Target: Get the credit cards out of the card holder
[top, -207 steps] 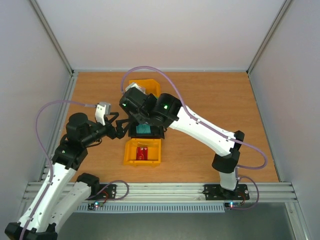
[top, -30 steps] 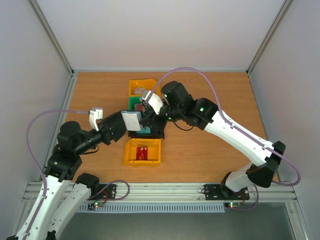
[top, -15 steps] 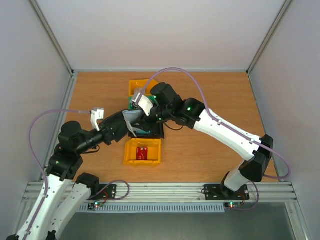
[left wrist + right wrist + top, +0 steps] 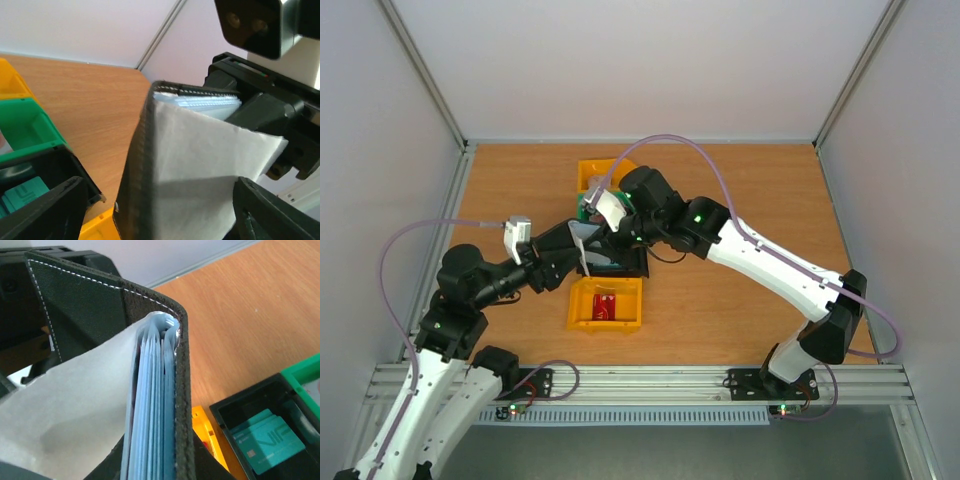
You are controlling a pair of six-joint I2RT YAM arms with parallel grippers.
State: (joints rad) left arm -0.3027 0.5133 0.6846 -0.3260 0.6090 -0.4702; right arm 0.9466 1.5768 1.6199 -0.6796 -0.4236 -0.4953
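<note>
The card holder (image 4: 583,243) hangs in the air over the black bin (image 4: 638,268), with its black cover and pale inner page facing the left wrist camera (image 4: 200,165). My right gripper (image 4: 603,222) is shut on the card holder's blue-grey pockets and cover (image 4: 150,415). My left gripper (image 4: 157,210) is open; its fingers (image 4: 45,210) stand wide on either side of the holder without touching it. One red credit card (image 4: 606,305) lies in the near yellow bin (image 4: 582,318). A teal credit card (image 4: 265,440) lies in the black bin.
A green bin (image 4: 582,208) and a far yellow bin (image 4: 588,172) stand in a row behind the black bin. Both arms crowd over this row. The wooden table (image 4: 750,190) has walls on three sides.
The left gripper has opened and let go of the card holder. The right arm swung left and its gripper closed on the holder.
</note>
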